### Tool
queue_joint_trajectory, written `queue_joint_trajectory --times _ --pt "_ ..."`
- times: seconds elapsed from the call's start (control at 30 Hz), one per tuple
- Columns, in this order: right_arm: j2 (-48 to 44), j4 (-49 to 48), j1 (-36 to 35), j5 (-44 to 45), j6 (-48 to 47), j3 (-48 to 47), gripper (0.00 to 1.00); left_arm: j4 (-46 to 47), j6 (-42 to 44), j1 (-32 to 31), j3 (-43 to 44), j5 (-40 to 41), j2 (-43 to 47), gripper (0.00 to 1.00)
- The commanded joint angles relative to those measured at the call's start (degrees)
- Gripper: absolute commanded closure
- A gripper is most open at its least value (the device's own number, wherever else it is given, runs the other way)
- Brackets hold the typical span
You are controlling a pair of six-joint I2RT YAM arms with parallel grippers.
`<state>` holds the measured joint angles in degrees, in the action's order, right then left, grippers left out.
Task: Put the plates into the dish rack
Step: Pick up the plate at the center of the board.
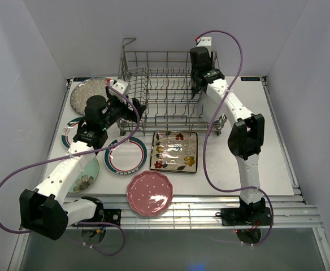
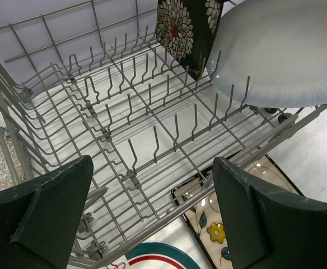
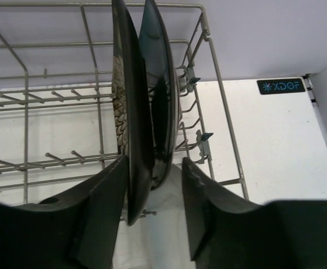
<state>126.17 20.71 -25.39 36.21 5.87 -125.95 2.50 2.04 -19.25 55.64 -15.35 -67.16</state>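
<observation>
Right hand (image 3: 155, 165) parted astride two upright plates (image 3: 132, 112) in the dish rack (image 1: 165, 90) — left hand (image 2: 152, 168) wide open.

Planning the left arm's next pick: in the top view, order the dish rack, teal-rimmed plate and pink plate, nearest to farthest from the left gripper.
1. Dish rack, right beside the left gripper.
2. Teal-rimmed plate, just in front of it.
3. Pink plate, nearest the arm bases.

I am facing a grey wire dish rack (image 1: 153, 53); the black square plate (image 2: 177, 28) is showing cream flowers with red centres; the cream square plate (image 1: 174, 151) is carrying red and yellow flowers; the pink scalloped plate (image 1: 149, 193) is showing white dots; the white round plate (image 1: 125, 155) is wearing teal and red rings.
</observation>
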Motion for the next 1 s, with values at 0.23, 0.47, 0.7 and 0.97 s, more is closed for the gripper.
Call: queue_joint_trajectory --times 0.23,0.47,0.7,0.97 --pt "-4.1 -3.3 0.6 -0.2 0.3 1.8 0.46 -0.5 0.3 -0.3 0.3 0.8 0.4 0.02" --pt "-10.4 -4.2 -0.6 -3.3 -0.2 5.8 0.44 -0.5 0.3 -0.4 0.2 1.0 0.5 0.02" --pt "-17.4 -5.9 -2.3 -5.6 -0.5 12.0 0.38 -0.5 0.7 -0.5 0.2 1.4 0.6 0.02" --pt "-28.5 -8.0 -5.2 -9.7 0.8 27.4 0.08 -0.3 0.7 -0.6 0.0 1.4 0.4 0.02"
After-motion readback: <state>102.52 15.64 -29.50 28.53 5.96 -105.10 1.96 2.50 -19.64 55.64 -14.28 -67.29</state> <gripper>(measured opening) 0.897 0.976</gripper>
